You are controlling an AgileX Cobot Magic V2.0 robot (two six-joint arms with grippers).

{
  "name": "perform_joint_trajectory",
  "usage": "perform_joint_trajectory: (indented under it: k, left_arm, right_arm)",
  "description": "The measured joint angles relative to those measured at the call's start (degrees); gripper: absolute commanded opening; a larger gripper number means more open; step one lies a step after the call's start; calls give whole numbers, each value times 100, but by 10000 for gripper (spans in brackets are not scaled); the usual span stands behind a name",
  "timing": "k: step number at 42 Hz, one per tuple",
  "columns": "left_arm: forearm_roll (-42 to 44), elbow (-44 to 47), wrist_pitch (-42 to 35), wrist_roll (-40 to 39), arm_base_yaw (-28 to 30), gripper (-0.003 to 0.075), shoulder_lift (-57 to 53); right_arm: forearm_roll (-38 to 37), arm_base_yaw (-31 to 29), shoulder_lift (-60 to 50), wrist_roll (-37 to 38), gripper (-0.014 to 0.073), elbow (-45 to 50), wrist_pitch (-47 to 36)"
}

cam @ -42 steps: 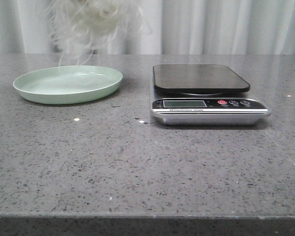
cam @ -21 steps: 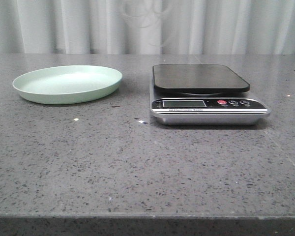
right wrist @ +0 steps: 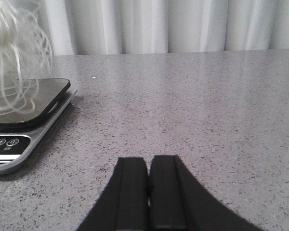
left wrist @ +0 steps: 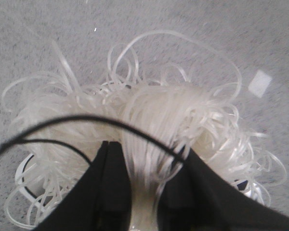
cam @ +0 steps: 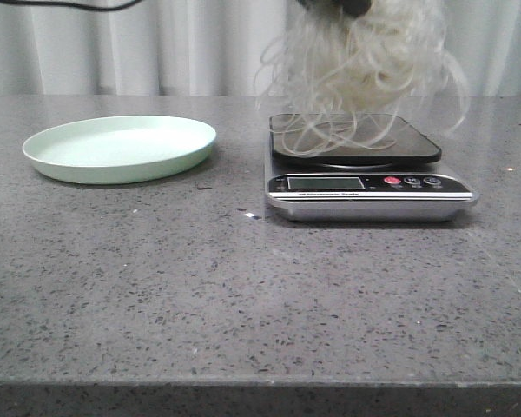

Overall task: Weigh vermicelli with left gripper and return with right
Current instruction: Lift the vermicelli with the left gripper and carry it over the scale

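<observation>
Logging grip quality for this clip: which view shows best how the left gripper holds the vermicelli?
The left wrist view: the left gripper pinches a strand bundle of the vermicelli between its jaws. The front view shows only its tip above the hanging mass; the right wrist view shows strands, no gripper.

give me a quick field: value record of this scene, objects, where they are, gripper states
vermicelli: held above the scale, lowest loops reaching its platform
left gripper: shut on the vermicelli
right gripper: shut, holding nothing, low over the table to the right of the scale
scale: on the table, right of centre, display too small to read
plate: pale green, nothing on it, left of the scale
table: grey speckled stone
</observation>
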Motion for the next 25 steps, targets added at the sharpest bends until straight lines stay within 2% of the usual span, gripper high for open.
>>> perform_joint_trajectory:
  k: [12, 25]
  left_arm:
    - [447, 0, 0, 0, 0, 145, 135]
    - [471, -12, 114, 0, 0, 158, 251]
  right_arm:
    - [0, 0, 0, 0, 151, 0, 0]
    - [0, 0, 0, 0, 151, 0, 0]
